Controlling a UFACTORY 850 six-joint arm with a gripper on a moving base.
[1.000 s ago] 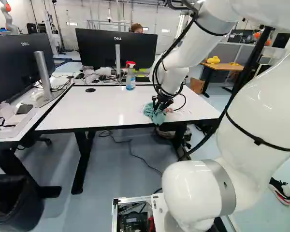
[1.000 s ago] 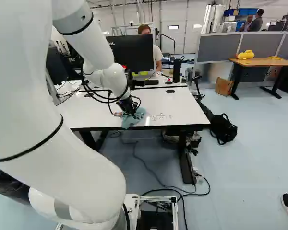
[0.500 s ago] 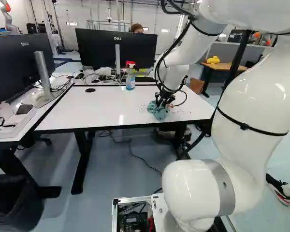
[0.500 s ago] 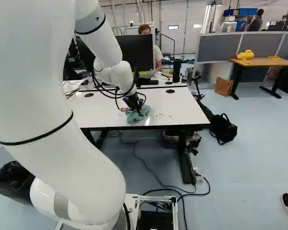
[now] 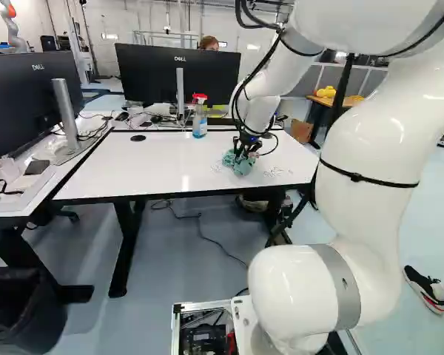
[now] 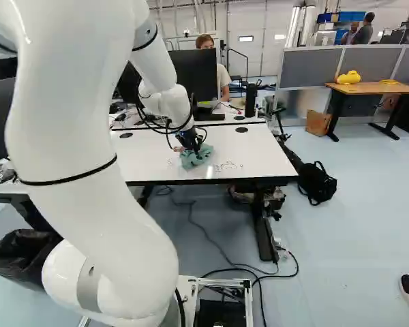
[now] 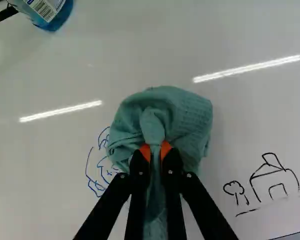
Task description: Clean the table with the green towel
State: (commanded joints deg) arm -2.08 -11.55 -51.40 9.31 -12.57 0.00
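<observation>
One green towel (image 7: 182,112) lengthwise through the claw (image 5: 241,154), bulky end ahead

Counter (image 5: 144,164): smooth, glossy white top, sharp light streaks reflected. Towel (image 7: 187,112), toward the near right corner: matt cloth, creased, fine-textured weave. Jaws (image 5: 243,150): dark, mostly matt; orange pads (image 7: 145,151) looked matt too. Bottle (image 5: 200,124) near far edge: clear, shiny plastic. Arm (image 5: 366,140): smooth, glossy white shell. Bin liner (image 6: 19,251) off the left edge: crinkled, shiny black plastic. Desk (image 6: 378,88) beyond the right edge: wood-look top. Floor (image 6: 354,204): smooth, low sheen.
</observation>
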